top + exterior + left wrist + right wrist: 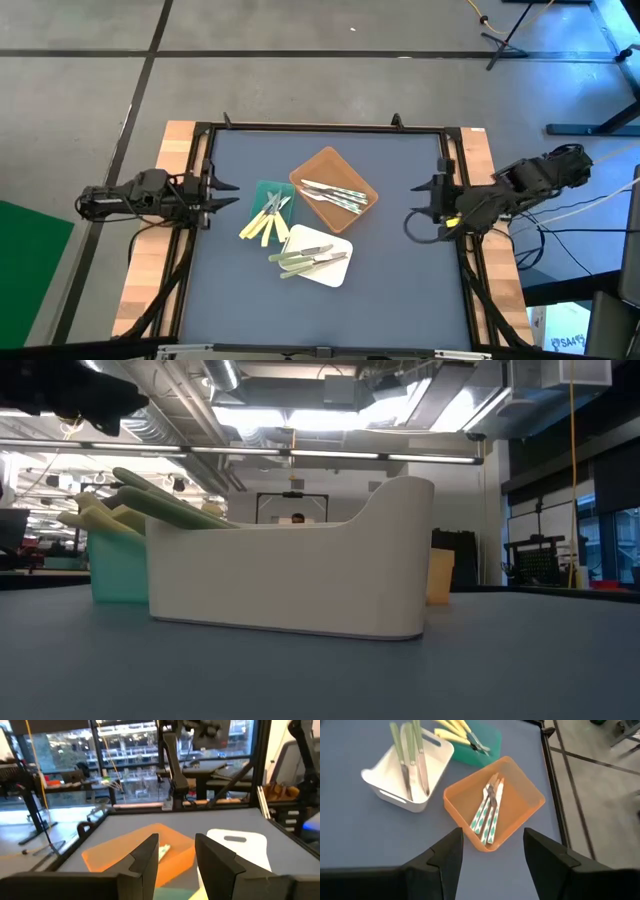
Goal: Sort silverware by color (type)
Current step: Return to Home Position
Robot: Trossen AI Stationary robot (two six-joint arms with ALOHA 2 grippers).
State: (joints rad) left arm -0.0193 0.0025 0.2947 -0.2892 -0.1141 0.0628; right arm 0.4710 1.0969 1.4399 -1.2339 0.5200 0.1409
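Observation:
The silverware lies in three trays at mid-table. Yellow-handled pieces [260, 224] rest across the green tray [266, 190], their handles sticking out over its near rim. Green-patterned pieces [336, 196] lie in the brown tray [327, 160]. Pale green-handled pieces [306, 261] lie in the white tray [335, 275]. My left gripper [228, 193] is open at the table's left edge, and my right gripper [418, 188] is open at the right edge. Both hang clear of the trays. The right wrist view looks down on the brown tray [530, 795] and its pieces [489, 812].
A black frame [320, 128] borders the grey table surface, with wooden strips outside it at left and right. Open grey surface [390, 290] lies near and to the right of the trays. From table height, the white tray [290, 580] stands in front of the green tray [115, 572].

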